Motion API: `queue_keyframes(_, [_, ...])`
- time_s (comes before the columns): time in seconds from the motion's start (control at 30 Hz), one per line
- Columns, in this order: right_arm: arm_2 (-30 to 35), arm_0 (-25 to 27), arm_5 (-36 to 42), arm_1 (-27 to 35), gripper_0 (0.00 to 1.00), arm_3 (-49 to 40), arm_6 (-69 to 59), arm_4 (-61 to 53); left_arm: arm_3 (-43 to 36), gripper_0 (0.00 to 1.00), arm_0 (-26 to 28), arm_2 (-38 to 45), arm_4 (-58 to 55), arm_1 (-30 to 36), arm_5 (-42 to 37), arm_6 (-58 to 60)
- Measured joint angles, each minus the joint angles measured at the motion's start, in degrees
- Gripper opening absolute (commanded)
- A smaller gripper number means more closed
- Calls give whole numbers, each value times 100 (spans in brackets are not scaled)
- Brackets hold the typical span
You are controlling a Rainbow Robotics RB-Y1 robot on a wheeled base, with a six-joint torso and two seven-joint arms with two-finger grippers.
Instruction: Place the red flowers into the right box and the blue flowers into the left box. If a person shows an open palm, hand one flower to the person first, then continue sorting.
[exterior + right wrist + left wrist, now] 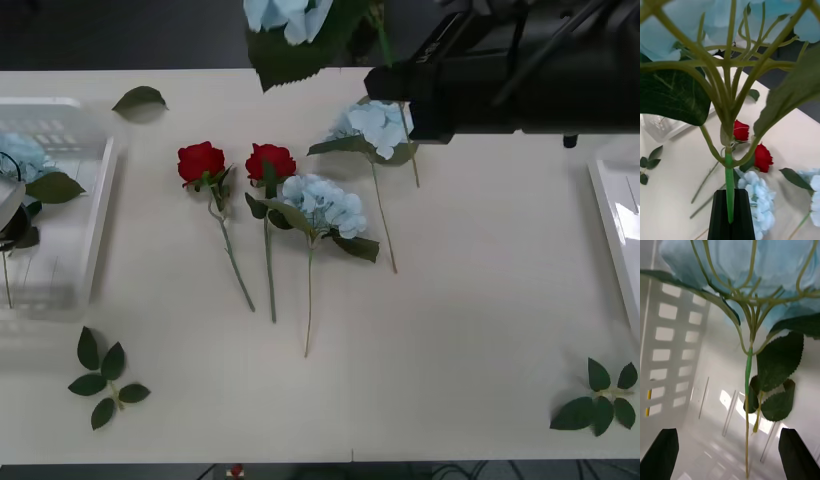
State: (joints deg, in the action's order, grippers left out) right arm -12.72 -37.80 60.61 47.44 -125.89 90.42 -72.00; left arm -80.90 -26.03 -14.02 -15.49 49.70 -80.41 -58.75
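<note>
No writing is legible. The right gripper (730, 210), black fingers clamped on a pale blue hydrangea's green stem (729, 187), hangs above the far bench (450, 330); the left gripper (730, 453), fingers apart, hovers over the slotted white plastic left box (673, 352).

Even, soft overhead light on the pale bench (450, 330), faint short shadows beside stems and leaf sprigs, bright washed-out glare across the left box (673, 337), blue flowers (763, 15) blurred close to both wrist cameras, dark background beyond.

Right arm (520, 85) bulky, black, cables along top; left pincer (730, 453) fingers black, tapered.
</note>
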Motion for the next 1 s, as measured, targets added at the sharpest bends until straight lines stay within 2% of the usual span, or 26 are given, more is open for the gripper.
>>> queue_keyframes(0.17, [-657, 12, -598, -182, 0, -269, -807, 1251, -348, 80, -109, 111, -52, -60, -558, -129])
queue_keyframes(0.37, [-1403, 12, -1226, -514, 0, -282, -1406, 2491, -905, 81, -240, 321, -784, -60, -1174, -455])
queue_keyframes(0.5, [-1604, 12, -1380, -708, 0, -282, -1743, 2745, -1250, 81, -240, 485, -1421, -69, -1245, -479])
queue_keyframes(0.6, [-1623, 12, -1443, -774, 0, -282, -1748, 2766, -1282, 86, -240, 562, -1798, -152, -1228, -479])
queue_keyframes(0.73, [-1618, 12, -1442, -778, 0, -282, -1748, 2761, -1282, 90, -240, 604, -1922, -347, -1045, -561])
queue_keyframes(0.8, [-1618, 12, -1442, -778, 0, -282, -1748, 2761, -1282, 92, -240, 604, -1954, -430, -851, -1144])
queue_keyframes(0.9, [-1618, 12, -1442, -778, 0, -282, -1748, 2761, -1334, 92, -207, 603, -2261, -495, -355, -2624])
queue_keyframes(1.0, [-1618, 12, -1442, -778, 0, -282, -1748, 2761, -1555, 92, -13, 604, -2725, -496, 331, -2820])
